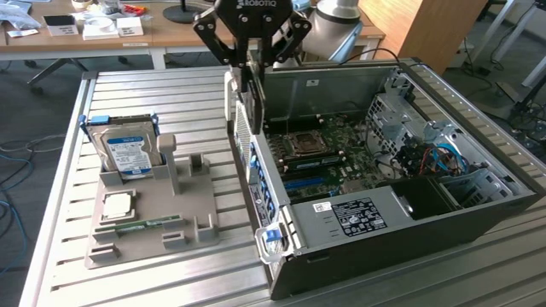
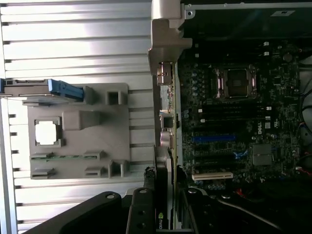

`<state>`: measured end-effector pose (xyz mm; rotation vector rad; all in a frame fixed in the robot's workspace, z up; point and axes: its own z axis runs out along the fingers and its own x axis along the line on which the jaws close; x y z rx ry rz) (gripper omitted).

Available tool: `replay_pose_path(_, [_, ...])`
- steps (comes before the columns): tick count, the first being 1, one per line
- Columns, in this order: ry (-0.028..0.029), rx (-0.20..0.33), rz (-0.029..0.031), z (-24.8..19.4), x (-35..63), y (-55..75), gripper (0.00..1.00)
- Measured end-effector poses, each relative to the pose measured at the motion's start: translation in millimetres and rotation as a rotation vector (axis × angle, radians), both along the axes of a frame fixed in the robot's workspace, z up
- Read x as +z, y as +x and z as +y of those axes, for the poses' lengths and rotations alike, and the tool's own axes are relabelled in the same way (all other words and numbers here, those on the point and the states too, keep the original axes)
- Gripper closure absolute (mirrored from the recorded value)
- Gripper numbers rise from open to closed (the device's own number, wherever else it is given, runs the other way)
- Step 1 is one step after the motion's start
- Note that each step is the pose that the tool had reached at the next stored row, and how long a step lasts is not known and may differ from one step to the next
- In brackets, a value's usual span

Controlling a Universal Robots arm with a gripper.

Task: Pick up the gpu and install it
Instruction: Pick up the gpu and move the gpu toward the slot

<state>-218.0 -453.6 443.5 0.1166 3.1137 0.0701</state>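
Item: gripper, clenched on the gpu, which it holds upright and edge-on.
Location: the gpu hangs over the wall of the open computer case on the side nearest the grey fixture tray, beside the motherboard.
Wrist view: the gpu's silver bracket lies alongside the motherboard edge.
Tray contents: blue-labelled hard drive standing upright, processor chip, memory stick.
Support: slatted metal table.
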Motion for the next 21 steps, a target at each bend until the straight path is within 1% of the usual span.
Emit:
replay_pose_path(1, [0.0, 0.0, 0.0001, 0.0, 0.0, 5.7, 0.73])
replay_pose_path(9, [0.0003, 0.0, 0.0, 0.0, 0.0, 26.2, 0.73])
replay_pose_path(21, [0.0008, 0.0, 0.0, 0.1, 0.0, 53.3, 0.73])
